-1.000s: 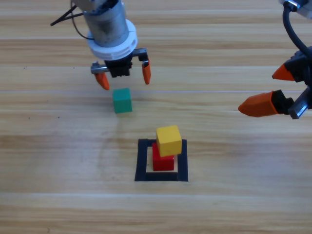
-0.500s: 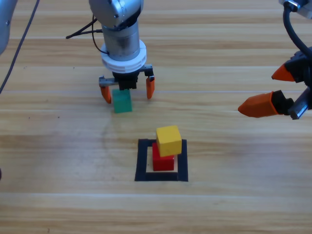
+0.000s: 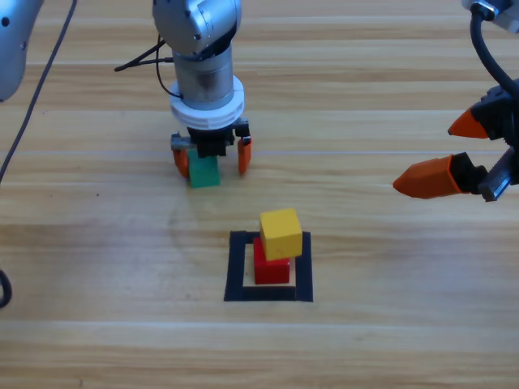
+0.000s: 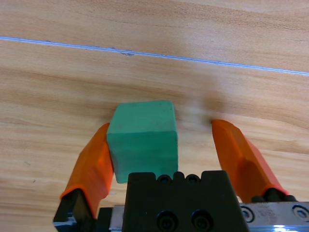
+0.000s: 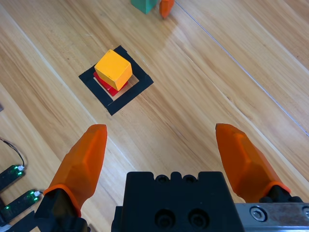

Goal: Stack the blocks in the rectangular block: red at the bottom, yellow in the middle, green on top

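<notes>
- While we work on the last block, our left gripper point(image 3: 210, 159) sits low in the upper middle of the high view, with its jaws spread around the green cube point(image 3: 203, 171).
- In the left wrist view, one orange jaw touches the side of the cube and the other jaw stands apart with bare wood between. So the jaws are partly open and hold nothing yet.
- We think the squeeze should be slow, because the cube sits off to one side and could slide or turn when the far jaw comes in.
- We should lift straight up after the grip feels firm.
- Our right gripper point(image 3: 458, 150) waits at the right edge of the high view, jaws wide open and empty.
- Near the lower middle, the yellow cube point(image 3: 280, 233) sits on the red cube point(image 3: 272, 267) inside the black square outline point(image 3: 237, 267). Yellow looks turned a bit on red, so we must set green down softly.
- All the cubes look smooth, with flat faces and sharp edges. We see long grain lines in the wooden table point(image 3: 389, 340).
</notes>
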Controlling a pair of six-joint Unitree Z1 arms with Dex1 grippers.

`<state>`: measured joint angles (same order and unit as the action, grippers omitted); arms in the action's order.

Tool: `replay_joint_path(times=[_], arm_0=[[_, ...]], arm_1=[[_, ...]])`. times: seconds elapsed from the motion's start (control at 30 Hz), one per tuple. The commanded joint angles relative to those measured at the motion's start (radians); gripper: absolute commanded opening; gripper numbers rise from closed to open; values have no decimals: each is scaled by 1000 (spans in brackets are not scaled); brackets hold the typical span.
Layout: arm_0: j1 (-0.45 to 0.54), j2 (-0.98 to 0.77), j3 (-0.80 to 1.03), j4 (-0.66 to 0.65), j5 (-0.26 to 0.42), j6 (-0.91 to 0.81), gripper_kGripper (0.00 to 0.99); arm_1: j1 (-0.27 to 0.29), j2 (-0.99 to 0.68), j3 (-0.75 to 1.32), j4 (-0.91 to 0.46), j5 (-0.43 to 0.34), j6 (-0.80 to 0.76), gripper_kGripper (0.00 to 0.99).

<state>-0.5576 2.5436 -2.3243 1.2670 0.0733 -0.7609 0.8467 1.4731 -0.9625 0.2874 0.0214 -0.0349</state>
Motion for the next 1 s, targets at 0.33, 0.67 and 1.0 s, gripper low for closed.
replay_joint_path(times=[0.33,0.67,1.0], arm_0=[[-10,41,6,11,5,61,100],[-36,-315,-23,104,-35,239,31],[-102,-620,151,144,-69,308,8]], arm_1=[[-23,15,25,-11,6,-2,988],[-23,16,25,-10,5,1,988],[-23,16,25,-8,5,1,986]])
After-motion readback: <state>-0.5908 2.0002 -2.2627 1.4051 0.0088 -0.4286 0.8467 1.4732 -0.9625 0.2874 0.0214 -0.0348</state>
